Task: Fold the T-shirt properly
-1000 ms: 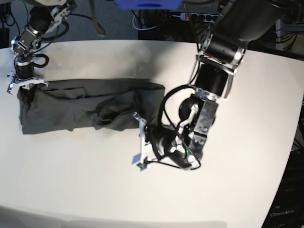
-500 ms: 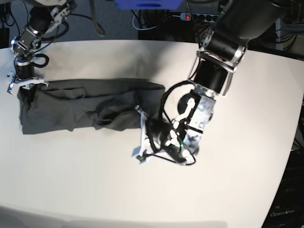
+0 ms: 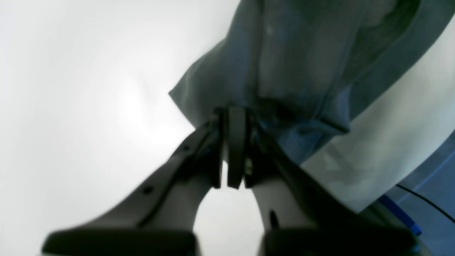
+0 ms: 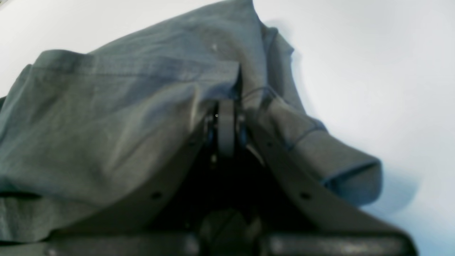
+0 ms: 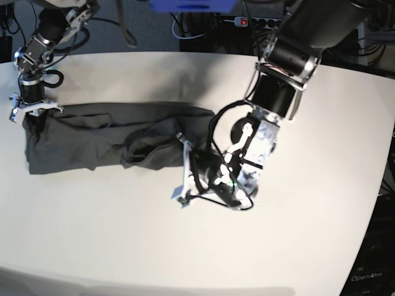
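Observation:
The dark grey T-shirt lies on the white table as a long, wrinkled strip running left to right. My right gripper is at the strip's left end. In the right wrist view it is shut, with the T-shirt bunched over and around its tips. My left gripper is at the strip's lower right corner. In the left wrist view it is shut, with its tips over the T-shirt near its edge. No white label mark shows.
A power strip and cables lie behind the table's far edge, by a blue object. The table's curved right edge runs beside dark equipment. The left arm's bulky links hang over the table's middle right.
The left arm has swung a little up and left, bringing its gripper closer to the shirt's lower right corner. The right arm and the cloth have hardly moved.

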Action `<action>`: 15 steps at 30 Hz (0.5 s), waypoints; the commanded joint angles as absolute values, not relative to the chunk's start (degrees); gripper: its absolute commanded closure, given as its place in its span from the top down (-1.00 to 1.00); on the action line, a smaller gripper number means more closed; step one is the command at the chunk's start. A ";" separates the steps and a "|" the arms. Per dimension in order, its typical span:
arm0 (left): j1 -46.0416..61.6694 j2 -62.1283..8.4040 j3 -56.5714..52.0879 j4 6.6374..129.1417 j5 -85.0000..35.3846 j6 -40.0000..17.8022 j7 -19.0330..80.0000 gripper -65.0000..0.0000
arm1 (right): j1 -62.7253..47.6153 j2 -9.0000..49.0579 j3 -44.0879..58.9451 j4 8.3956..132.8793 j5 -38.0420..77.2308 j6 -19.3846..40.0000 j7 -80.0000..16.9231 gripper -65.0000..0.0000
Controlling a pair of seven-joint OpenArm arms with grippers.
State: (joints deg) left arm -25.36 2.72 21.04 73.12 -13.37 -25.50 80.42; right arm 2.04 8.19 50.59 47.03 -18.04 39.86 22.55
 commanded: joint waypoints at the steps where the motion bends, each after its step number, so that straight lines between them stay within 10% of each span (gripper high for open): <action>1: -26.95 3.82 20.97 73.80 -13.67 -25.63 80.00 -0.94 | 0.40 6.55 50.15 45.76 -25.71 40.00 11.56 -1.00; 15: -24.84 7.34 21.05 73.63 -13.58 -25.63 78.11 -0.94 | 0.31 6.55 50.15 45.76 -25.71 40.00 11.56 -1.00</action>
State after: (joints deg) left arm -23.24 6.57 21.12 72.79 -13.04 -25.47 78.61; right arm 2.04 8.19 50.59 47.03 -18.04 40.03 22.55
